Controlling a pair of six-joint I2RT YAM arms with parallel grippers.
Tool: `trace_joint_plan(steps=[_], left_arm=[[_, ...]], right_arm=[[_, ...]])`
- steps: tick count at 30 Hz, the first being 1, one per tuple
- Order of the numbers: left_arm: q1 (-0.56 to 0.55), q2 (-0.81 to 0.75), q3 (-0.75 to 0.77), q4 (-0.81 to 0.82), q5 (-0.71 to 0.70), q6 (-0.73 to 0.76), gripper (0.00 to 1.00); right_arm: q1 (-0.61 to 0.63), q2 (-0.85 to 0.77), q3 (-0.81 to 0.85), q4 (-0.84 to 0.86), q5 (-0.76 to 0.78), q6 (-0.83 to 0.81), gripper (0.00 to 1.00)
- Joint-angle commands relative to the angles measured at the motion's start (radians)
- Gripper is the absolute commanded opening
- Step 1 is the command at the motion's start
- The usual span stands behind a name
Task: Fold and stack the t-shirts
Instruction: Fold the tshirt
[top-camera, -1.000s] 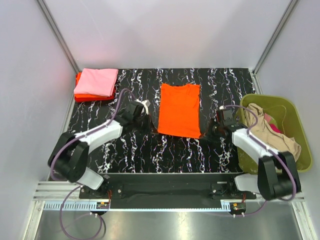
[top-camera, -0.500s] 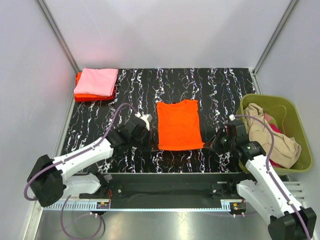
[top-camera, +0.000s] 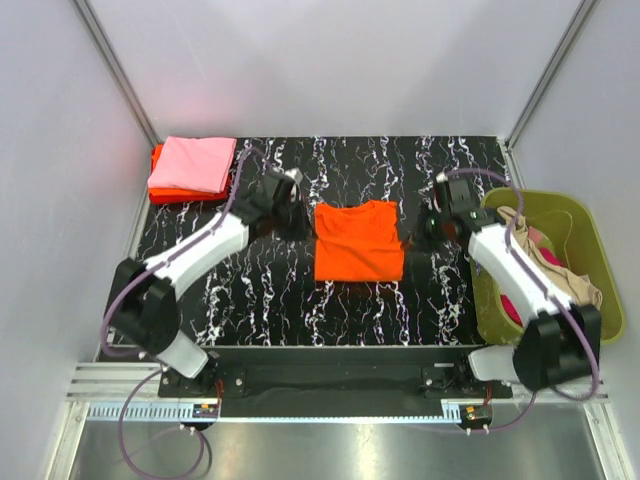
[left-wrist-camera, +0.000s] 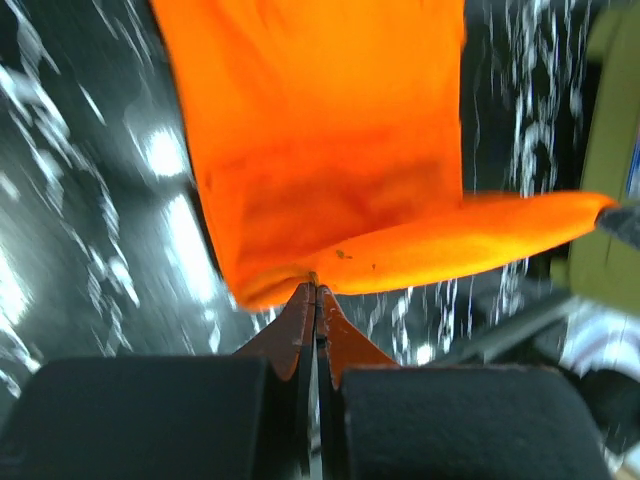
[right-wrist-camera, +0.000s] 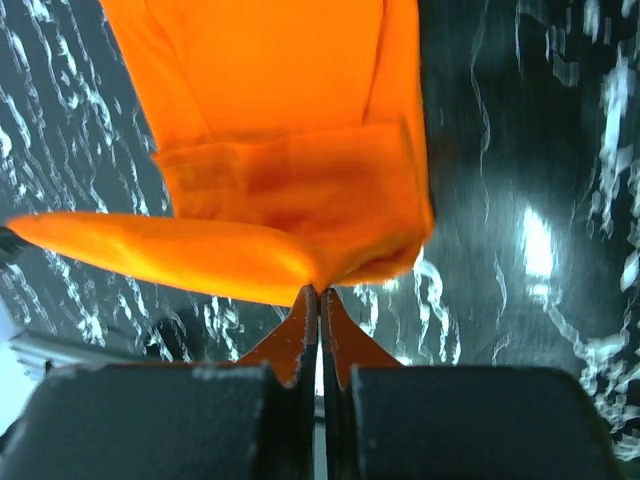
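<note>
The bright orange t-shirt (top-camera: 358, 245) lies mid-table, doubled over on itself. My left gripper (top-camera: 303, 220) is shut on its left corner and my right gripper (top-camera: 427, 228) is shut on its right corner. In the left wrist view the pinched cloth meets the gripper (left-wrist-camera: 316, 286) at the tips, and a taut orange edge (left-wrist-camera: 480, 240) runs off to the right above the lower layer. The right wrist view mirrors this: the gripper (right-wrist-camera: 320, 291) is shut on the cloth, and the lifted edge (right-wrist-camera: 150, 250) runs left. A folded pink t-shirt (top-camera: 193, 163) rests on a folded red-orange one (top-camera: 180, 195) at the back left.
An olive-green basket (top-camera: 545, 196) stands off the table's right edge and holds a crumpled beige t-shirt (top-camera: 545, 270) and a bit of magenta cloth (top-camera: 541, 240). Grey walls close in the left, back and right sides. The arm bases sit along the near edge.
The orange t-shirt first slid towards the near edge. Both grippers then swung away towards the back with its near hem, so it now looks shorter, with that edge held up over the far part.
</note>
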Motion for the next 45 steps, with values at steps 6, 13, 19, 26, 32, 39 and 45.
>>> trace_joint_plan(steps=[6, 13, 19, 26, 32, 39, 45], left_arm=[[0.138, 0.268, 0.339, 0.0, 0.105, 0.097, 0.0], [0.22, 0.551, 0.643, 0.023, 0.197, 0.134, 0.0], [0.246, 0.702, 0.791, 0.247, 0.242, 0.08, 0.0], [0.257, 0.955, 0.993, 0.38, 0.34, 0.054, 0.15], [0.263, 0.955, 1.01, 0.416, 0.354, 0.113, 0.27], [0.271, 0.751, 0.725, 0.376, 0.274, 0.186, 0.33], [0.252, 0.726, 0.615, 0.4, 0.328, 0.175, 0.29]], right_arm=[[-0.068, 0.369, 0.369, 0.051, -0.039, -0.15, 0.0], [-0.123, 0.62, 0.622, 0.06, -0.07, -0.181, 0.0], [-0.157, 0.817, 0.825, 0.066, -0.062, -0.186, 0.0], [-0.183, 0.985, 0.958, 0.089, -0.067, -0.152, 0.03], [-0.217, 1.033, 1.009, 0.149, -0.034, -0.115, 0.0], [-0.229, 0.96, 0.913, 0.225, -0.079, -0.081, 0.0], [-0.233, 0.863, 0.707, 0.379, -0.029, -0.044, 0.0]])
